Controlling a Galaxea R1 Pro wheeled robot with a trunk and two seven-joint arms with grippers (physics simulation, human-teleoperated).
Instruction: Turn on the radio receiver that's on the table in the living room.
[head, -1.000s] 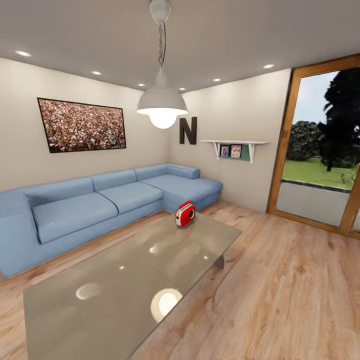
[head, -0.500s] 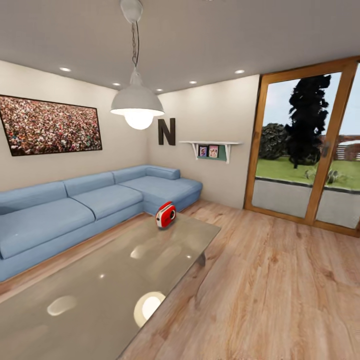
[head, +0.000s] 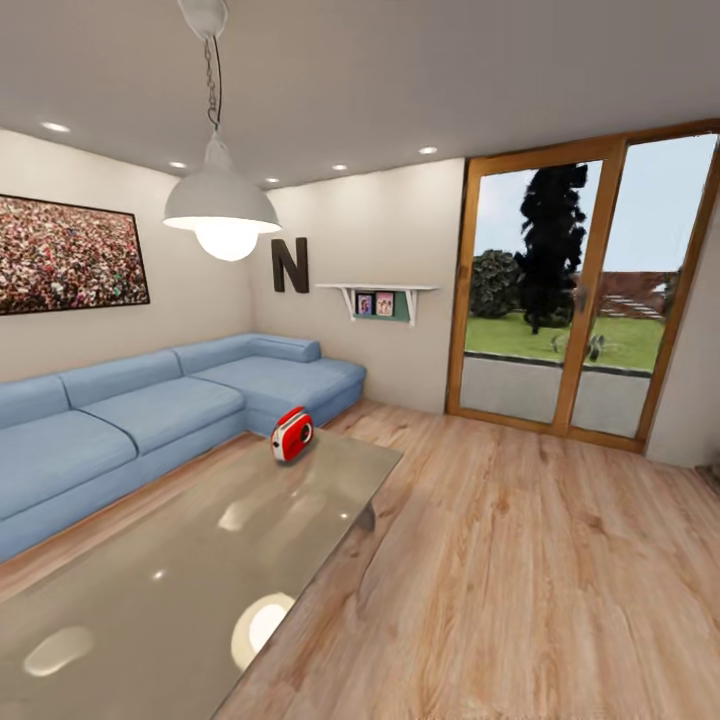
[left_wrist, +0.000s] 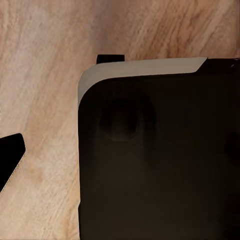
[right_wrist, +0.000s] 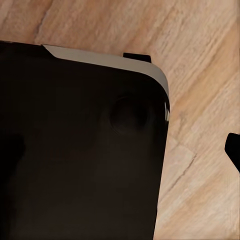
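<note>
The small red radio receiver (head: 291, 434) with a white face stands upright on the far end of the long glossy grey-taupe table (head: 190, 570), seen in the head view left of centre. It is some way ahead of me and nothing touches it. In the left wrist view one dark fingertip (left_wrist: 10, 159) of my left gripper (left_wrist: 120, 167) sits at the frame's edge over the wood floor. My right gripper (right_wrist: 120, 155) likewise shows one fingertip (right_wrist: 233, 151) at the edge. Both stand open and hold nothing.
A large blue corner sofa (head: 150, 415) runs behind and left of the table. A white dome pendant lamp (head: 221, 205) hangs above it. Wood plank floor (head: 520, 560) spreads to the right toward a wood-framed glass door (head: 580, 320). My black base (left_wrist: 160, 160) lies below both wrists.
The whole head view has slid left, so the camera has turned right; more of the glass door shows. The radio stays put on the table.
</note>
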